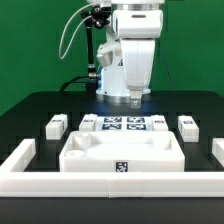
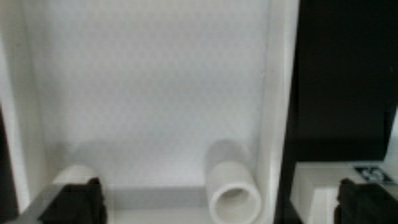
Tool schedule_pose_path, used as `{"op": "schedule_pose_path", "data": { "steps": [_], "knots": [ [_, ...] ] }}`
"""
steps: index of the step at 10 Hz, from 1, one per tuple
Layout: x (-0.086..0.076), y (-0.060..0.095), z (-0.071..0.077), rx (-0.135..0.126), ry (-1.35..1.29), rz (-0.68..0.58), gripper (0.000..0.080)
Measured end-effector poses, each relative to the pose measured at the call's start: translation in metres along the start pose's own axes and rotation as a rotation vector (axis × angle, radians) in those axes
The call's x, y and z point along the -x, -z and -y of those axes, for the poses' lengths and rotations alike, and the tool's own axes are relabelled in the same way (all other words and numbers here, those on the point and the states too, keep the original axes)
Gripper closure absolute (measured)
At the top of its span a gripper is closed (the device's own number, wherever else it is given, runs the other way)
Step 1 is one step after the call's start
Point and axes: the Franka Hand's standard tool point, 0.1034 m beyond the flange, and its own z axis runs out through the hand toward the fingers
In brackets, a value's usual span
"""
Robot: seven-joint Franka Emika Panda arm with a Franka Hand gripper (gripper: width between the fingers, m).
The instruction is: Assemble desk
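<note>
Nearest: long white bar [image 1: 60,186] along the front edge. Just behind it, centre, sits the desk top [image 1: 120,152]; leg blocks [image 1: 57,125] at its 10 and 2 o'clock. At 12 o'clock the gripper [image 1: 135,99] hangs, fingers [image 2: 75,200] spread, empty. Risk: an off-centre descent could clip the rim and shove the top askew.

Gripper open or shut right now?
Open. In the wrist view the gripper has its fingertips far apart, with nothing held between them.

The desk top [image 1: 92,164] is white with a black-and-white square tag. The leg blocks [image 1: 56,126] are white. The surface [image 1: 30,108] is black. The wall [image 1: 30,40] is green.
</note>
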Motion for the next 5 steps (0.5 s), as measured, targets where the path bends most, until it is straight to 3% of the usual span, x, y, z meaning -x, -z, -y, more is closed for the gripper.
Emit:
{"op": "schedule_pose_path", "data": {
  "steps": [1,2,4,5],
  "knots": [
    [0.012,-0.014,0.008,-0.019,-0.024,-0.006,0.015],
    [0.017,-0.027,0.01,-0.019,-0.033,-0.012,0.015],
    [0.014,-0.065,0.015,-0.028,-0.064,-0.026,0.015],
    [0.008,-0.075,0.015,-0.007,-0.068,-0.032,0.015]
  ]
}}
